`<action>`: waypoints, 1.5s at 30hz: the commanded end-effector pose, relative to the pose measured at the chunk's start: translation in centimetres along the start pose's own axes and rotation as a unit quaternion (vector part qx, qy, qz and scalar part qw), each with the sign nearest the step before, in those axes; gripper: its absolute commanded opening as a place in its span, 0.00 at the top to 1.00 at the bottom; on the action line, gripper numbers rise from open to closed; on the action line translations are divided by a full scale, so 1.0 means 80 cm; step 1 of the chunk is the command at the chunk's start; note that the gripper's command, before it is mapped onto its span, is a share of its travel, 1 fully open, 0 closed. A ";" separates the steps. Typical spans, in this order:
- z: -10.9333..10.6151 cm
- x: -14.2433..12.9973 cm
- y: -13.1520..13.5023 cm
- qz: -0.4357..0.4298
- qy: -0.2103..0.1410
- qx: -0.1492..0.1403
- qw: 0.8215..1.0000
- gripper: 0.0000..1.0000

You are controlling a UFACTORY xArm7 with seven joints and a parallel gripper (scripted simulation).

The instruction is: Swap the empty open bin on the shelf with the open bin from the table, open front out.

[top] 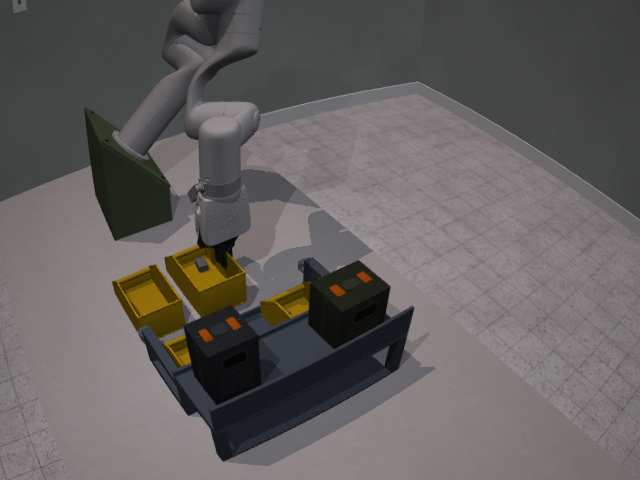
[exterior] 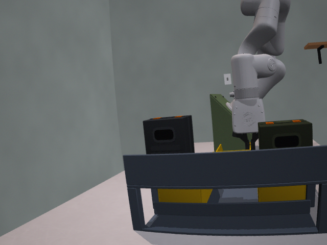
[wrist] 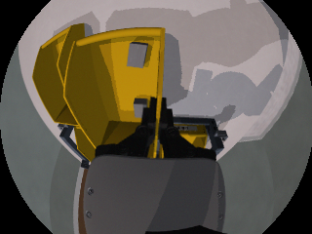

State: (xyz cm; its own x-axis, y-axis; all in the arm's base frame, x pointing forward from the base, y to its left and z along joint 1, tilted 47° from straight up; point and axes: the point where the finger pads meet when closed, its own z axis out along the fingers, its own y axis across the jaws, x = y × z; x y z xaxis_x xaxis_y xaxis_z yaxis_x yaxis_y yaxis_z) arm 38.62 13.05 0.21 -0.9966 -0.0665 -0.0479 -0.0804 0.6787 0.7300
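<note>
My gripper (top: 224, 264) (exterior: 250, 148) (wrist: 157, 106) is shut on a side wall of the yellow bin with parts (top: 222, 295) (wrist: 104, 73). This bin hangs above the table in front of the shelf, looks roughly level, and has its tall rear wall toward the shelf. Grey parts (top: 201, 264) (wrist: 137, 55) lie inside it. The empty yellow bin (top: 149, 294) stands on the table beside it, in the top view to the left. The shelf (top: 320, 380) (exterior: 224, 168) has an open place between two other bins, partly hidden by its boards.
A yellow bin (top: 178, 352) (exterior: 179, 195) sits at the shelf's left, another yellow bin (top: 289, 304) (exterior: 282, 193) at its right. A black case (top: 222, 377) (exterior: 168, 145) and a dark green case (top: 348, 304) (exterior: 285, 131) stand on the top board, with a gap between them.
</note>
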 end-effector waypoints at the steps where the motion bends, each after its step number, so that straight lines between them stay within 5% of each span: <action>1: -0.001 -0.003 -0.001 0.000 -0.002 0.001 1.000 1.00; 10: -0.003 -0.004 -0.001 0.000 0.014 0.001 1.000 1.00; 21: -0.014 -0.012 -0.001 0.000 0.109 0.002 0.994 1.00; 45: -0.015 -0.013 -0.001 0.000 0.112 0.002 0.994 1.00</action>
State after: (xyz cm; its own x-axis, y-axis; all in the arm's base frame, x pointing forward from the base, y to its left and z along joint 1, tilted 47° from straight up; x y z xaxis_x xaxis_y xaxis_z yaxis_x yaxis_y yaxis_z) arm 39.50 12.37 0.99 -0.9670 -0.2308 0.1080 -0.0811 0.6807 0.7280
